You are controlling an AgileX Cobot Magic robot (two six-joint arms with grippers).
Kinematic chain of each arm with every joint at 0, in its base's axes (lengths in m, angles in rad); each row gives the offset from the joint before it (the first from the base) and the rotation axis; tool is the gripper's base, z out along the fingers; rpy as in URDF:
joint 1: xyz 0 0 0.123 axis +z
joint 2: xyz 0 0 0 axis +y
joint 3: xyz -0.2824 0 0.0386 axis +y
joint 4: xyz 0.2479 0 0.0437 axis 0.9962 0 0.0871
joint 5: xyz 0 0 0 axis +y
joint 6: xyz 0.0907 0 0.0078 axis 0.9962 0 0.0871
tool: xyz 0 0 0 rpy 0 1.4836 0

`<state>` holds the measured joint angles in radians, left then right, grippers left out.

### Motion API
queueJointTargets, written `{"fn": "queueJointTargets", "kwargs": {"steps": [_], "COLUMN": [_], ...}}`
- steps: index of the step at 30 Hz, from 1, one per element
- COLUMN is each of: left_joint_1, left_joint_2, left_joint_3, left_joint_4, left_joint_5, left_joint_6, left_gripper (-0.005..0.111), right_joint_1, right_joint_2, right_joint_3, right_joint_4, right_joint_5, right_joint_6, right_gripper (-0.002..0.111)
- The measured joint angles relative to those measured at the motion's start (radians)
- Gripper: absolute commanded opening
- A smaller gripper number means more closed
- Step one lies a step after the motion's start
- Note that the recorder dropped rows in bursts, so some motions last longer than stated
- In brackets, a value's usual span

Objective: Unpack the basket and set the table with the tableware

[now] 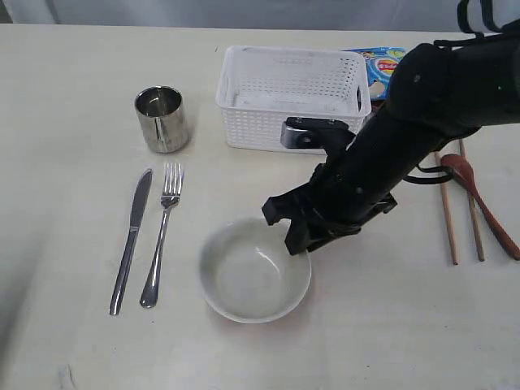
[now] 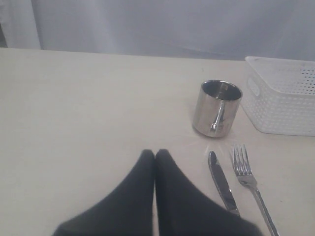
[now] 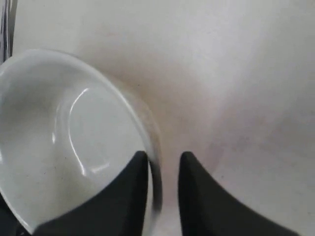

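You are working over a cream worktop (image 1: 65, 97) that is carrying everything. Your right arm (image 1: 406, 130) is reaching in from the far right across the middle. Behind it, the white basket (image 1: 268, 130) is sitting at the far centre, with a blue chip bag (image 1: 380, 63) lying just beyond its right end.

The pale bowl (image 1: 252, 276) is resting upright at the near centre. The steel cup (image 1: 162, 119) is standing left of the basket. Nearer than the cup, the knife (image 1: 130, 244) and fork (image 1: 161, 240) are lying side by side, the knife on the left. The chopsticks (image 1: 447, 211) are lying at the right, with the dark spoon (image 1: 487, 203) beside them, further right.

Your right gripper (image 3: 162, 160) is straddling the bowl's far right rim, one finger inside and one outside; you cannot tell whether it is pinching the rim. Your left gripper (image 2: 155, 152) is closed, fingertips touching, holding nothing, and is hanging over bare worktop left of the knife.
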<state>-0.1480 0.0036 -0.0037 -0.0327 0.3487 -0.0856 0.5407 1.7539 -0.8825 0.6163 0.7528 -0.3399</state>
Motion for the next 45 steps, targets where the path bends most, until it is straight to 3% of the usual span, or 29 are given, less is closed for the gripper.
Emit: {"fn": "queueJointTargets", "kwargs": {"steps": [15,25,40,45], "left_joint_1": [0.0,0.0,0.0,0.0], "left_joint_2": [0.0,0.0,0.0,0.0], "left_joint_3": [0.0,0.0,0.0,0.0], "left_joint_4": [0.0,0.0,0.0,0.0], "left_joint_5": [0.0,0.0,0.0,0.0], "left_joint_6": [0.0,0.0,0.0,0.0], "left_gripper": [0.0,0.0,0.0,0.0], "right_joint_1": [0.0,-0.002,-0.032,-0.032], "right_joint_2": [0.0,0.0,0.005,0.045], "right_joint_3": [-0.034,-0.103,-0.103,-0.105], "right_joint_4": [0.036,-0.167,-0.188,-0.188], "right_joint_5": [-0.091,-0.075,-0.025,-0.029], "right_joint_6": [-0.031,0.124,0.13,0.13], "right_gripper": [0.0,0.0,0.0,0.018]}}
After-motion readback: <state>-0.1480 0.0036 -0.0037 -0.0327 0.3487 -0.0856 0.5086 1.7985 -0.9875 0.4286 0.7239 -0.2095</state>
